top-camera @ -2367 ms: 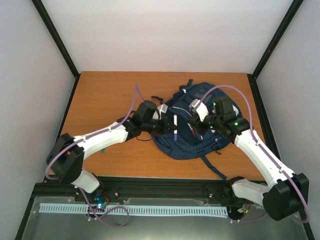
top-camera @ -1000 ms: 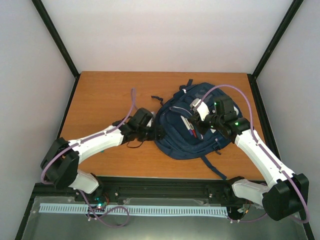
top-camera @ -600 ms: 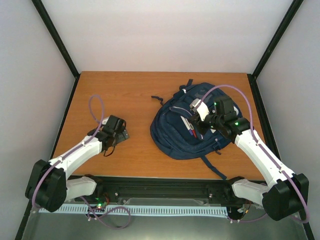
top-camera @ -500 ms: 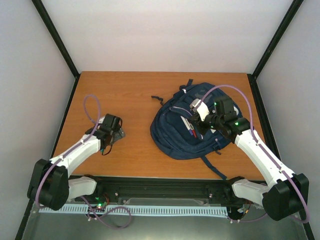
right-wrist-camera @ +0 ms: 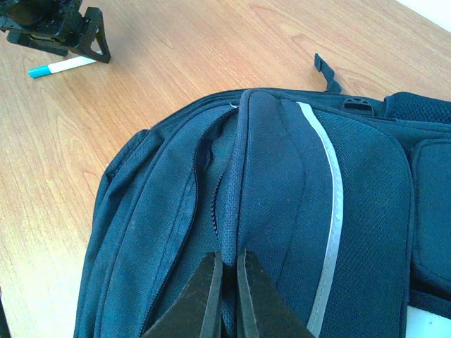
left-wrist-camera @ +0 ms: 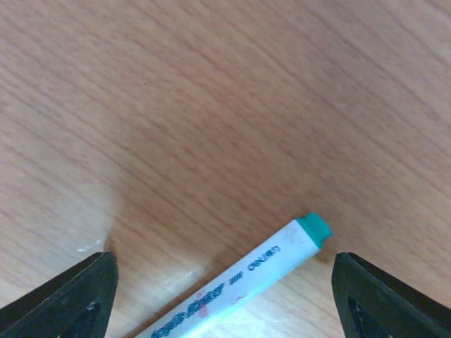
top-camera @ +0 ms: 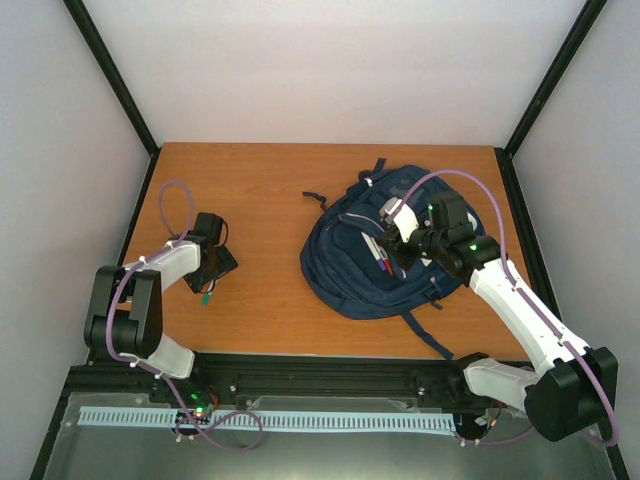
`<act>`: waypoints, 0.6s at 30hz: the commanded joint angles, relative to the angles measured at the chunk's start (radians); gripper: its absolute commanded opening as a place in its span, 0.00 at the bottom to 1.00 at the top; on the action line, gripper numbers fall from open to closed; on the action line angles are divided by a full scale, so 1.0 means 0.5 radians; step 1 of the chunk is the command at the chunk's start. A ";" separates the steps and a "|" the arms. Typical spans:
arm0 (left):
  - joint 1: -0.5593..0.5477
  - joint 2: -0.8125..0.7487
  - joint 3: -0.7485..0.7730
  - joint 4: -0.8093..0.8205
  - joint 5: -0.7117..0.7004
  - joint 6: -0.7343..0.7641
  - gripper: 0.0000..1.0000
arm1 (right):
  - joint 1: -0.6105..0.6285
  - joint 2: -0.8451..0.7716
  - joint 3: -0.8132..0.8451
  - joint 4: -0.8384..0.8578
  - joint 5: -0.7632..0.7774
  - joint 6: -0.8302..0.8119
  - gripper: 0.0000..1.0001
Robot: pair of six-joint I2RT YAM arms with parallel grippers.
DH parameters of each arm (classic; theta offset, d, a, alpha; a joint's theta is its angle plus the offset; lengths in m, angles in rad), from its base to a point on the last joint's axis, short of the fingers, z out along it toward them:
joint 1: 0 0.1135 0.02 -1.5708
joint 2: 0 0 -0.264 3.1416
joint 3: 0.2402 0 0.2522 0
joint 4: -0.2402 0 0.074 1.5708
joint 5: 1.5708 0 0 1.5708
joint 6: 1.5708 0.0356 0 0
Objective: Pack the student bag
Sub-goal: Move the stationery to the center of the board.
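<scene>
The student bag (top-camera: 360, 270), a big navy backpack with white stripes, lies at the table's right centre. My right gripper (top-camera: 395, 247) is shut on the edge of its front flap (right-wrist-camera: 243, 211), holding the zipped opening agape; several pens (top-camera: 383, 262) show inside. My left gripper (top-camera: 213, 263) hangs open at the left of the table. It is low over a white marker with a green cap (left-wrist-camera: 246, 282) that lies on the wood between its fingers (left-wrist-camera: 67, 296). The same marker (right-wrist-camera: 60, 67) shows beside the left gripper (right-wrist-camera: 60, 28) in the right wrist view.
A loose dark strap with a buckle (top-camera: 315, 198) lies off the bag's top left, and another strap (top-camera: 430, 335) trails toward the near edge. Black frame posts and white walls enclose the wooden table (top-camera: 260, 190).
My left arm has swung away from the bag to the table's left side and come down over the marker. The right gripper has kept its hold on the flap.
</scene>
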 commanded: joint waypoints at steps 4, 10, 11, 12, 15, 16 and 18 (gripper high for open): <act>-0.072 0.077 -0.165 0.057 0.540 0.085 0.75 | 0.003 -0.013 0.022 0.072 -0.078 -0.034 0.03; -0.269 0.064 -0.224 0.035 0.732 0.145 0.52 | 0.002 -0.006 0.022 0.069 -0.085 -0.035 0.03; -0.301 0.081 -0.227 0.030 0.767 0.145 0.48 | 0.003 -0.003 0.023 0.069 -0.087 -0.036 0.03; -0.338 0.097 -0.226 0.027 0.796 0.149 0.44 | 0.003 -0.003 0.023 0.068 -0.089 -0.036 0.03; -0.462 0.138 -0.209 -0.019 0.779 0.133 0.43 | 0.002 -0.003 0.023 0.070 -0.091 -0.035 0.03; -0.508 0.148 -0.199 -0.051 0.739 0.128 0.43 | 0.003 -0.006 0.022 0.067 -0.089 -0.034 0.03; -0.600 0.168 -0.170 -0.117 0.658 0.126 0.43 | 0.003 -0.006 0.023 0.064 -0.089 -0.034 0.03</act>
